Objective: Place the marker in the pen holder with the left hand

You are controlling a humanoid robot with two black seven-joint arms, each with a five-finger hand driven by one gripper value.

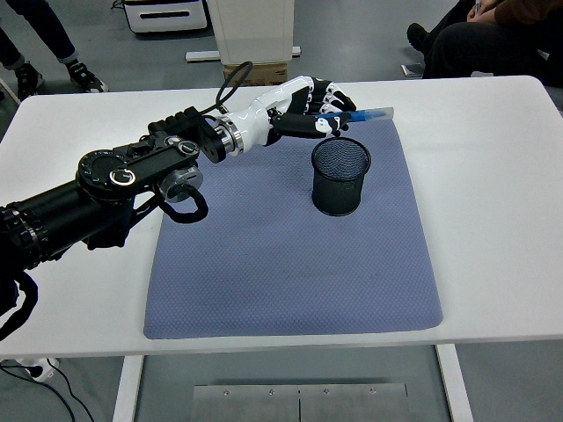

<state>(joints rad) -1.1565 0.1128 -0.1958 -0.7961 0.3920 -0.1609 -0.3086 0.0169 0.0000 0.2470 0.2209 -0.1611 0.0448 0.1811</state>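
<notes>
Just beyond the holder's (341, 176) far rim, our left hand (310, 107) hovers — fingers (332, 124) clasping the marker (356, 115).

Single head view: high on robot's side, facing forward-down over white table (493, 176), near edge at bottom.

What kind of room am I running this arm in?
Likely a lab or workshop test area: a white table with a blue mat on a bare grey floor, seated people watching, and white equipment behind.
</notes>
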